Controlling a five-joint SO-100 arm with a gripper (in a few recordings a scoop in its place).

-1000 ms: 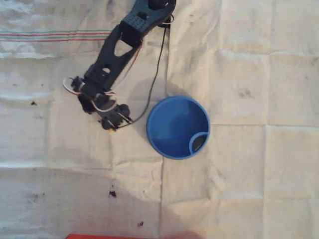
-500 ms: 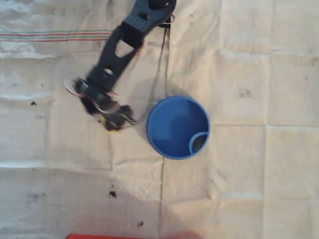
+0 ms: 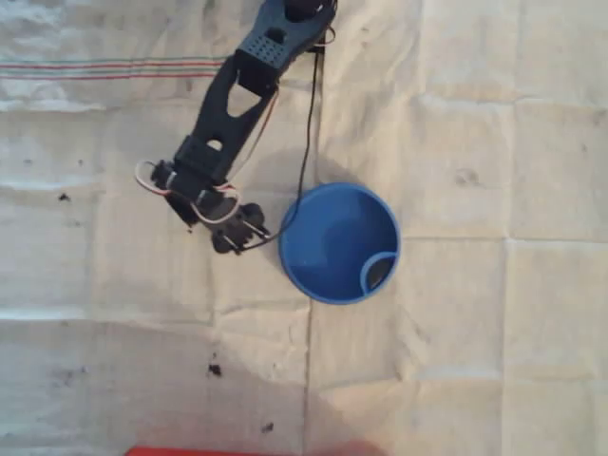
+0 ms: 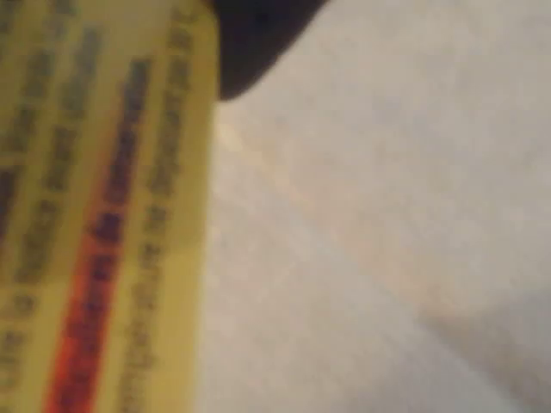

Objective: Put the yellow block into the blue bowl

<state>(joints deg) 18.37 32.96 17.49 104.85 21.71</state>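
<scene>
Up close in the wrist view, the yellow block [image 4: 103, 215] sits in the pincer's grip, blurry, above the pale cloth [image 4: 387, 215]. From above, the pincer [image 3: 237, 236] hangs just left of the blue bowl [image 3: 328, 247], not over it.

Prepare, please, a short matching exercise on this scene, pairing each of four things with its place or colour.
Things:
1. yellow block
2. blue bowl
3. gripper
4. red object

Descriptions:
A. round, right of the gripper in the overhead view
B. at the bottom edge of the overhead view
C. close to the wrist camera, with blurred dark and red marks
D. black, just left of the bowl's rim in the overhead view

Pairs: 1-C, 2-A, 3-D, 4-B
</scene>
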